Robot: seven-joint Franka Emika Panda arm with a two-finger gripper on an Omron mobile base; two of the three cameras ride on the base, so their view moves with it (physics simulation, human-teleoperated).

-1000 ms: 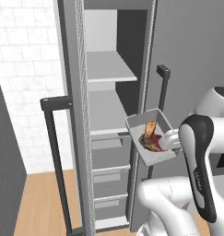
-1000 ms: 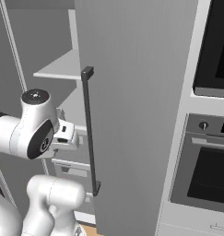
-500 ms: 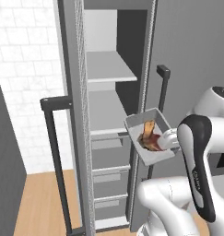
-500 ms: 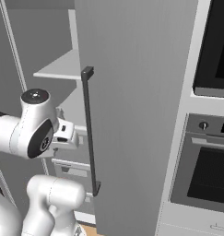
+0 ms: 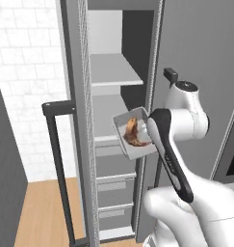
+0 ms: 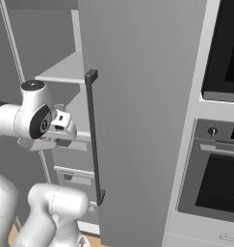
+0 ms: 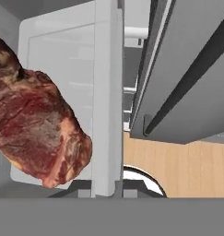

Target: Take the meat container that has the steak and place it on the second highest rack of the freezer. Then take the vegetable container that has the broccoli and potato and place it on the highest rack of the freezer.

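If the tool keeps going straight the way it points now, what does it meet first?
The tool is shut on the rim of the container with the steak. Past the container, it likely meets the freezer interior near the lower shelf, though depth is unclear.

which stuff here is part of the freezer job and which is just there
Part of the job:
- pale grey open meat container, held by the shut gripper
- brown-red steak chunk inside it
- tall grey freezer cabinet
- lower pale shelf board
- upper pale shelf board

Just there:
- black-fronted oven
- white brick wall
- wooden floor
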